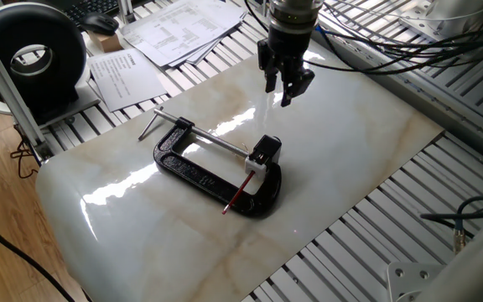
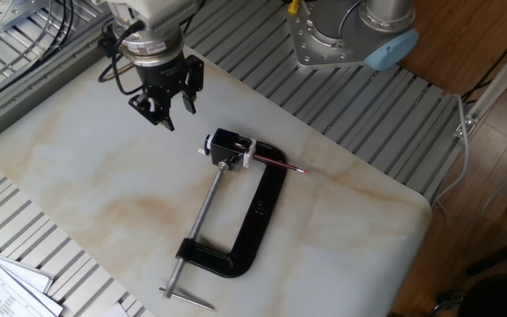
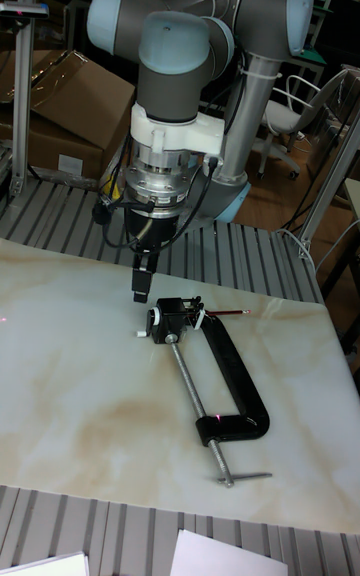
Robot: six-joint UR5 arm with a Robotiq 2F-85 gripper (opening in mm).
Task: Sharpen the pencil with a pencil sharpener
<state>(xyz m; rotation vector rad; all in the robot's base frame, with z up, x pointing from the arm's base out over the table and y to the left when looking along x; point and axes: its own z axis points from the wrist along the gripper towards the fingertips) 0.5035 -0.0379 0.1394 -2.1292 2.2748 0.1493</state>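
The pencil sharpener [image 1: 264, 153] [image 2: 230, 144] [image 3: 175, 316], a small black block with a white pencil holder on its side, sits clamped between the pad and screw of a black C-clamp [image 1: 193, 170] [image 2: 255, 216] [image 3: 238, 379] lying flat on the marble slab. The red pencil [image 1: 237, 195] [image 2: 276, 164] [image 3: 228, 314] pokes out of the sharpener's side, resting low over the clamp frame. My gripper [image 1: 279, 94] [image 2: 174, 116] [image 3: 140, 288] hangs open above the slab, a short way beyond the sharpener, with nothing between its fingers.
Slatted metal table [image 1: 443, 168] surrounds the marble slab [image 1: 141, 226]. Papers [image 1: 174, 29] and a black round device [image 1: 32, 54] lie at the far left. Cables [image 1: 392, 42] trail behind the arm. The robot base [image 2: 350, 31] stands past the slab's edge.
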